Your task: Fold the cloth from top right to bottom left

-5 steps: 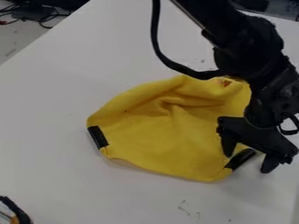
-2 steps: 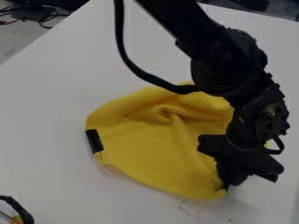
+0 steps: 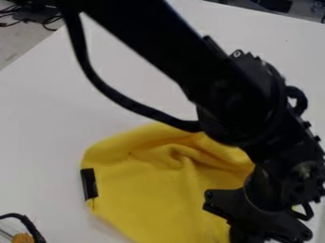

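Note:
The black gripper point(image 3: 244, 232) is low at the right, over the right-hand side of the yellow cloth point(image 3: 158, 194). Its fingers are together on the cloth's lower right part, close to the bottom edge of the view. The cloth lies wrinkled, with a raised fold near its upper middle and a black strip point(image 3: 90, 183) on its left edge. The arm covers the cloth's upper right, and the cloth's lower part runs out of view.
A black curved object with an orange part point(image 3: 23, 238) sits at the lower left corner. The white table point(image 3: 51, 128) has its left edge running diagonally, with dark cables point(image 3: 47, 23) beyond it at the upper left.
The gripper has come down over the cloth's lower right corner, closed on it and moved toward the bottom edge. The whole cloth has slid down with it, its left strip too.

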### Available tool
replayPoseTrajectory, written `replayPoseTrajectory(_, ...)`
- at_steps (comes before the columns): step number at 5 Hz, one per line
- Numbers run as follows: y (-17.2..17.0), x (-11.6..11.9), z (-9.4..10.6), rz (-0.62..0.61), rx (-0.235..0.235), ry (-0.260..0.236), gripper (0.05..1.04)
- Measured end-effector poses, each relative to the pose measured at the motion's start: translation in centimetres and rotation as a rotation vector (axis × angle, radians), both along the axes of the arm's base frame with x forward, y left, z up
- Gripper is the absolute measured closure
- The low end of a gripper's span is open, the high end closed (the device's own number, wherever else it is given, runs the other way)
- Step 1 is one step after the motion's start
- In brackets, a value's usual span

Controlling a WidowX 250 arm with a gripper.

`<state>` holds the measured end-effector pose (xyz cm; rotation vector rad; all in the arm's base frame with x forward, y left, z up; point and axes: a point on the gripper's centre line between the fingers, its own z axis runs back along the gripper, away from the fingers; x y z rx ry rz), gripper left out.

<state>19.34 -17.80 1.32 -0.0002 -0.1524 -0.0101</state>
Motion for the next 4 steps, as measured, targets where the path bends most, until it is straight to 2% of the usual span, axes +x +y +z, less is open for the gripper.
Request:
replayPoseTrajectory(1,-0.7,-1.6,-0.1,0.032,0.003,-0.005,0.981)
replayPoseTrajectory(2,-0.8,-0.8,-0.2,0.003,-0.029,-0.038,0.809)
replayPoseTrajectory(3,0.1,0.7,0.2,-0.042,-0.016,-0.03,0.522)
replayPoseTrajectory(4,0.8,2.0,1.1,-0.102,0.009,0.004,0.218)
